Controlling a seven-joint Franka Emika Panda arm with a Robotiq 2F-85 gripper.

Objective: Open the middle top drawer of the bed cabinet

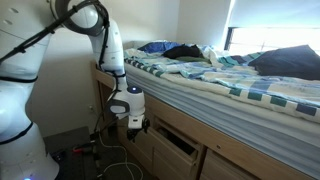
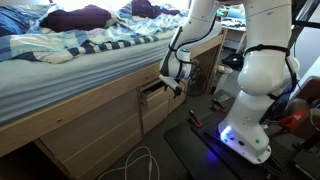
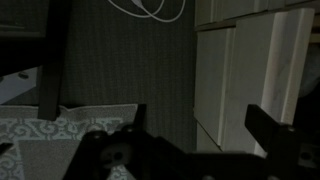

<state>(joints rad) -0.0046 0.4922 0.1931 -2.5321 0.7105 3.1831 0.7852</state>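
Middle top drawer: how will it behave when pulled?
Probably rigid: the middle top drawer looks like a wooden box. Wide and shallow, so an off-centre pull may skew it. Flat knobless front likely gives little grip.

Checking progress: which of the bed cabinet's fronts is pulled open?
The top drawer beside the gripper; it juts out with a dark gap, while the other fronts sit flush.

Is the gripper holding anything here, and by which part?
Nothing. The gripper is open in the wrist view, empty between its fingers, beside the shallow light-wood drawer.
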